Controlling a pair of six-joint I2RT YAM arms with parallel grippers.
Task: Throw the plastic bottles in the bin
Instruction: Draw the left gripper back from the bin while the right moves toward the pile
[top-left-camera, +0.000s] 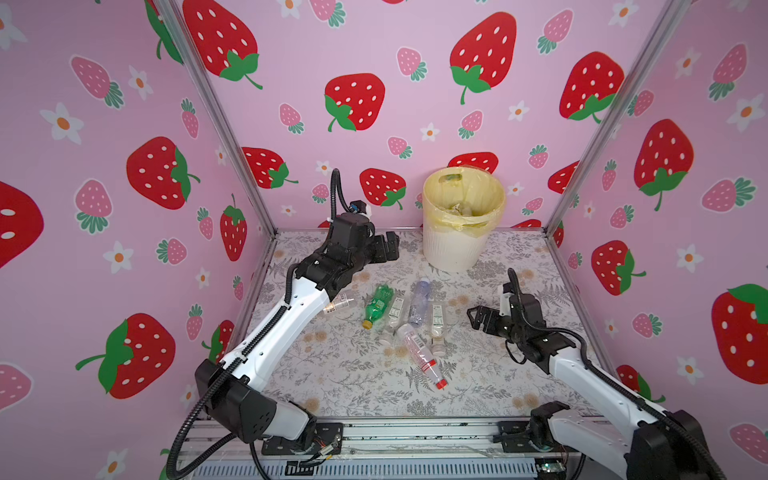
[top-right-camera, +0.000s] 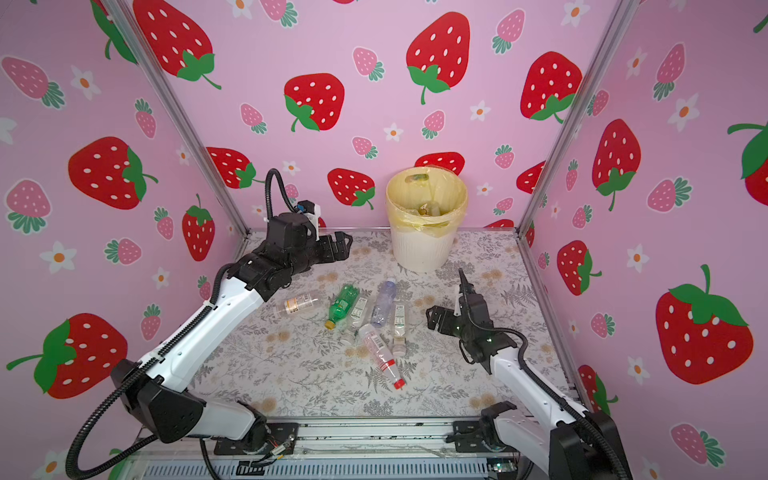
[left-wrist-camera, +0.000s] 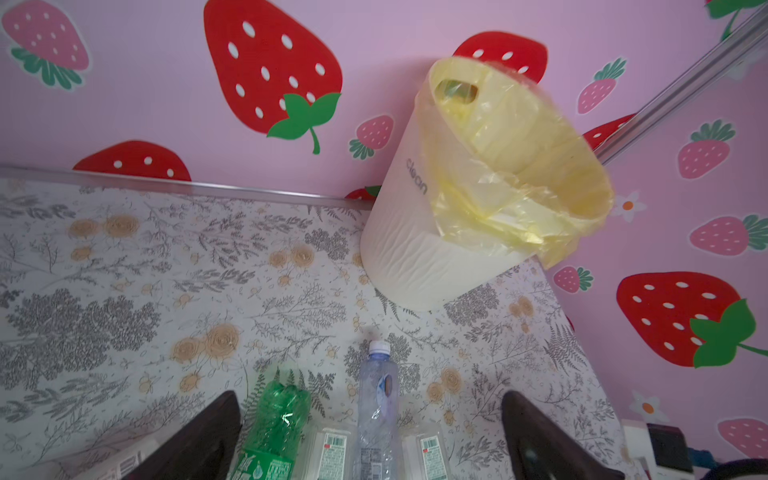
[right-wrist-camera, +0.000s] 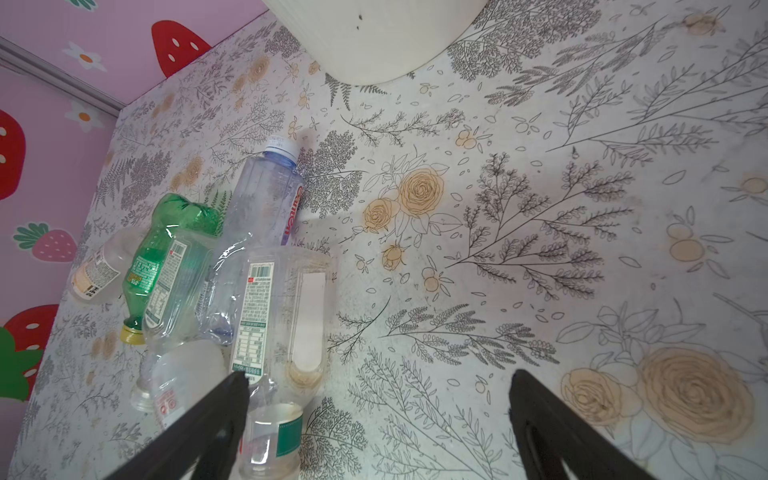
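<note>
At the near edge, an aluminium rail (top-left-camera: 415, 432) carried both arm bases. Beyond it, the table (top-left-camera: 332, 386) had a matte covering printed with grey ferns and tan roses. Six plastic bottles (right-wrist-camera: 274, 316) lay on their sides near its centre.

Nearest was a clear round bottle with a red cap (top-left-camera: 422, 355) and a red-banded label. Behind it, packed close together, lay:
- a dented green bottle (top-left-camera: 377, 305) with a yellow cap
- a clear flat-sided bottle (top-left-camera: 395, 313) with a white printed label
- a crumpled blue-tinted bottle (top-left-camera: 419, 303) with a white cap
- a second flat-sided bottle (top-left-camera: 437, 322)

A clear bottle with an orange-and-white label (top-right-camera: 297, 305) lay apart to the left, beside the left arm.

The right gripper (top-left-camera: 472, 319) hung just right of the cluster, fingers spread wide and empty. The left gripper (top-left-camera: 388, 246) was raised behind the cluster, fingers likewise spread and holding nothing.

The bin (top-left-camera: 451, 249), a round cream ribbed plastic wastebasket lined with a translucent yellow bag (top-left-camera: 494, 195), stood upright against the pink strawberry-print back wall (top-left-camera: 374, 50).
</note>
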